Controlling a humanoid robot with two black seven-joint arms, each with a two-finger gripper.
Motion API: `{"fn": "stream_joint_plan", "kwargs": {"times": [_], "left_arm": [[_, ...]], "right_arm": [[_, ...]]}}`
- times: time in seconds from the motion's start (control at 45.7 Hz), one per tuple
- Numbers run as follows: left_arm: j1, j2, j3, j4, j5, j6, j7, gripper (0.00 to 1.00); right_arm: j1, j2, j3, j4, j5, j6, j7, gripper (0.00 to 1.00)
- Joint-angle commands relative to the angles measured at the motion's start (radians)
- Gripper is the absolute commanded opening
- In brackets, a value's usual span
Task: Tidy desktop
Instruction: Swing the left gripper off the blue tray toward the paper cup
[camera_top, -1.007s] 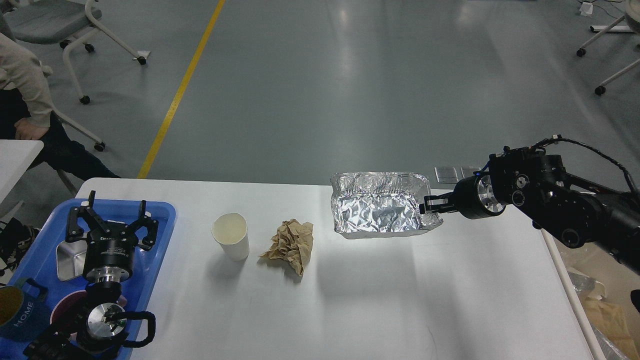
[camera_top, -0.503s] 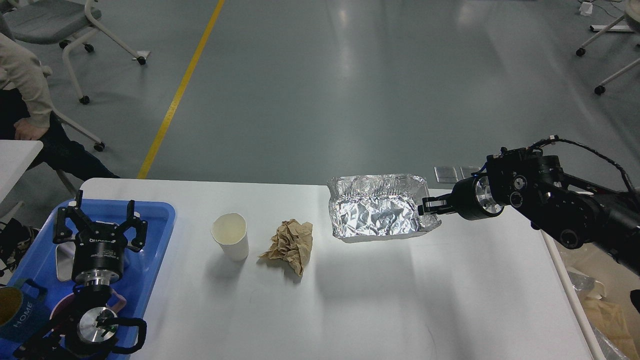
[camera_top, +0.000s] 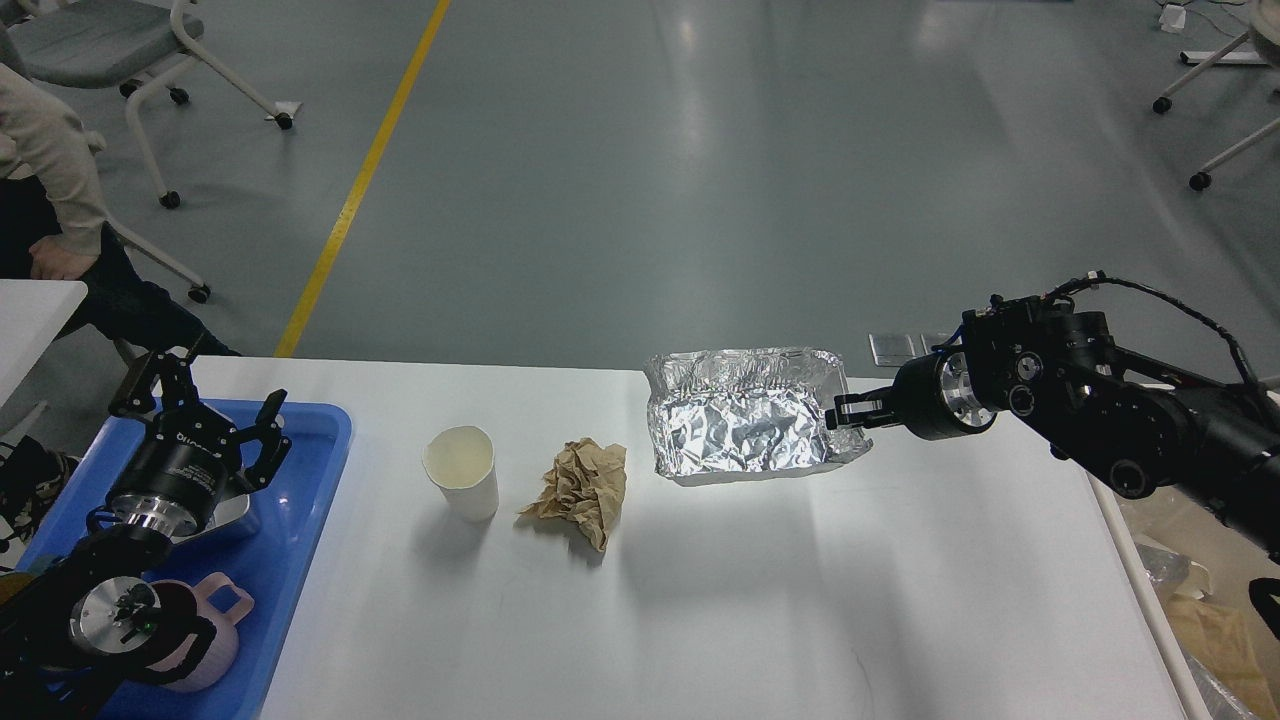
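Observation:
The white desktop (camera_top: 800, 620) fills the lower view. A crumpled foil container (camera_top: 745, 415) is near its far edge, tipped toward me, and my right gripper (camera_top: 848, 411) is shut on its right rim. A white paper cup (camera_top: 461, 471) stands upright left of centre, with a crumpled brown paper ball (camera_top: 582, 488) beside it. Over the far end of the blue tray (camera_top: 300, 500) my left gripper (camera_top: 205, 405) hangs open, holding nothing.
The blue tray holds a small metal tin (camera_top: 228, 515) and a pink mug (camera_top: 205, 635). A seated person (camera_top: 60, 220) and rolling chairs are at the far left. Bags (camera_top: 1200, 620) lie off the table's right edge.
My right gripper has drawn the foil container slightly leftward. My left arm has risen a little, uncovering more of the pink mug in the tray.

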Motion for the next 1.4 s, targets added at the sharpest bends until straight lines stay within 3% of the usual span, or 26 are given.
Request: {"fn": "stream_joint_plan", "kwargs": {"times": [0.0,0.438,0.744,0.876,0.985,1.379], "left_arm": [[0.002,0.047,0.011,-0.007,0.059,0.038,0.021,0.96],[0.022,0.377,0.252,-0.219,0.099,0.061,0.021,0.96],[0.014,0.705,0.378,-0.335,0.105,0.045,0.041,0.96],[-0.006,0.747,0.378,-0.338,0.221,0.037,0.102,0.96],[-0.047,0.751,0.378,-0.348,0.335,0.043,0.125,0.96],[-0.089,0.926,0.378,-0.453,0.429,-0.026,0.127,0.96]], "right_arm": [[0.000,-0.001,-0.001,0.000,-0.002,-0.001,0.000,0.00],[0.009,0.011,-0.001,-0.002,-0.011,-0.001,0.000,0.00],[0.010,0.010,-0.001,-0.005,-0.013,-0.001,0.000,0.00],[0.009,0.011,-0.001,-0.005,-0.013,-0.003,0.000,0.00],[0.009,0.010,-0.001,-0.005,-0.013,-0.003,0.001,0.00],[0.006,0.011,-0.003,-0.003,-0.014,-0.003,0.000,0.00]]}}
